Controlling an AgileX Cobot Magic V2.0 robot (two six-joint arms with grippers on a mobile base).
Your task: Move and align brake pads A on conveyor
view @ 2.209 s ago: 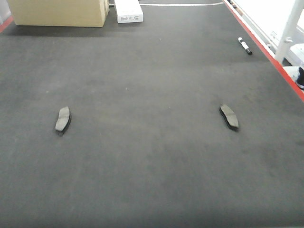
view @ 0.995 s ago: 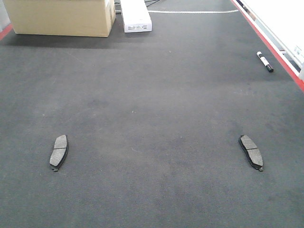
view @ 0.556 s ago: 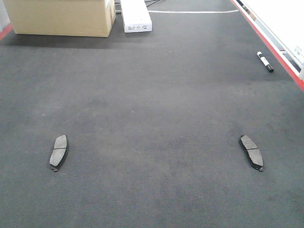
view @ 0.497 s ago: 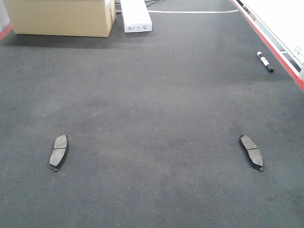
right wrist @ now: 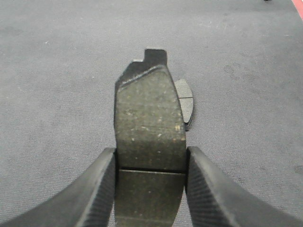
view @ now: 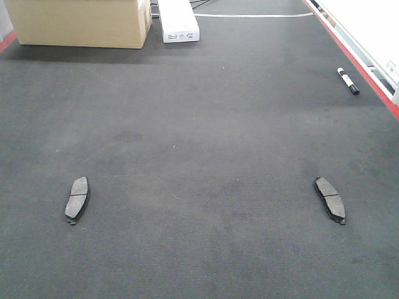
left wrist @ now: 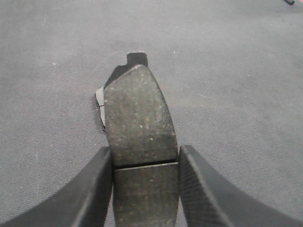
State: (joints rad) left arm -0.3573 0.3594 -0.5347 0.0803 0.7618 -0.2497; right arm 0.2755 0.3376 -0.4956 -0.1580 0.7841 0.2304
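Front view: conveyor belt w/ two brake pads lying flat, friction face up. Left lying pad at approx 8 o'clock of belt, right lying pad at approx 4 o'clock, well apart. Cardboard box and white box sit at 11–12 o'clock far end; marker pen near red frame edge at 2 o'clock. No arms visible in this view.

Left wrist cam: left gripper clamped on a third pad, the left held pad, fingers pressing both long edges near centre groove, pad pointing toward 12 o'clock above belt. Edge of the lying pad peeks out at its 9 o'clock side, just beside/under it.

Right wrist cam: right gripper likewise closed round the right held pad; lying pad shows at its 3 o'clock, just beside.

Step, as I judge it: carry/placement phase — each arm brings its pad in next to a lying one. Abt halfway: two down, two in hand.

Next move calls for: lower each held pad beside its neighbour, long axes parallel, ends level, no overlap; then release. Height above belt can't be told from wrist cams, so descend gently.
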